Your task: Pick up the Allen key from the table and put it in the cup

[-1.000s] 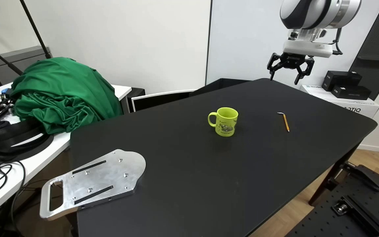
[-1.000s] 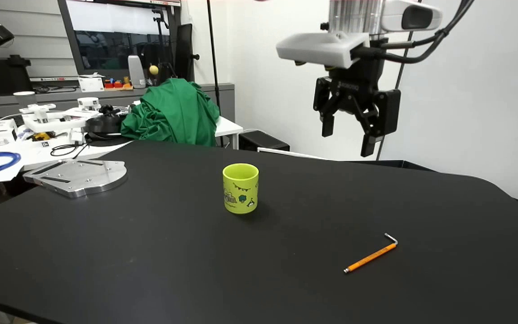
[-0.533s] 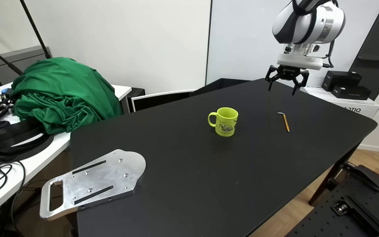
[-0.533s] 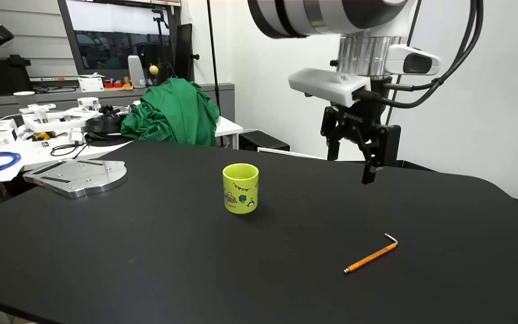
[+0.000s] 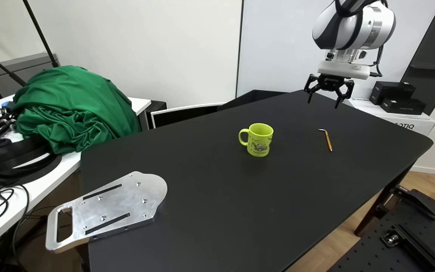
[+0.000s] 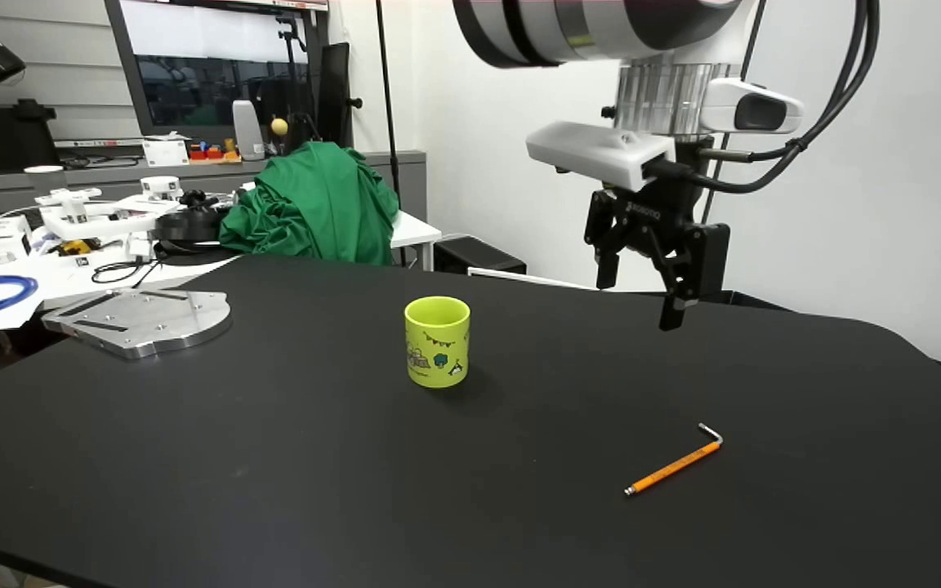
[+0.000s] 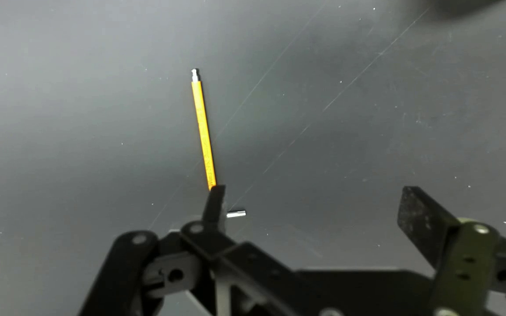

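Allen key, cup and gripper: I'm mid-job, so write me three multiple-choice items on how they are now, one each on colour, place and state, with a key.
1. What colour is the cup?
A) White
B) Yellow-green
C) Red

2. Where is the Allen key?
A) On the table
B) In the cup
C) Under the cup

3. How does the gripper stand?
A) Shut on the Allen key
B) Shut on the cup
C) Open, holding nothing

1: B, as both exterior views show its yellow-green outside.
2: A, as both exterior views show it lying on the black top, apart from the cup.
3: C, as the wrist view shows its jaws wide apart with nothing clasped.
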Robot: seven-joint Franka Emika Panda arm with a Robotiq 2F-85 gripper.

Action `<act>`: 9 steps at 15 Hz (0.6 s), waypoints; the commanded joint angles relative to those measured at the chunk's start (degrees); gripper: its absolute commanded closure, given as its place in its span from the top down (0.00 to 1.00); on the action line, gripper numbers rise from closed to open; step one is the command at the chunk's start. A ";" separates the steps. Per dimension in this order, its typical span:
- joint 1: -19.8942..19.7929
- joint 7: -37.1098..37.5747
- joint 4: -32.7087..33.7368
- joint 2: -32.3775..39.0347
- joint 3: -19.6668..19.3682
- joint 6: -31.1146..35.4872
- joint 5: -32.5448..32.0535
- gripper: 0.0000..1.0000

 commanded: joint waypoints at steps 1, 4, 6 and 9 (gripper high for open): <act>0.34 -0.08 0.09 0.02 -0.35 -0.15 0.12 1.00; 1.13 2.34 1.18 2.85 -1.13 1.79 -1.72 1.00; 1.44 4.36 2.36 6.13 -2.14 2.50 -2.77 1.00; 1.16 5.52 3.84 11.09 -3.13 3.83 -2.06 1.00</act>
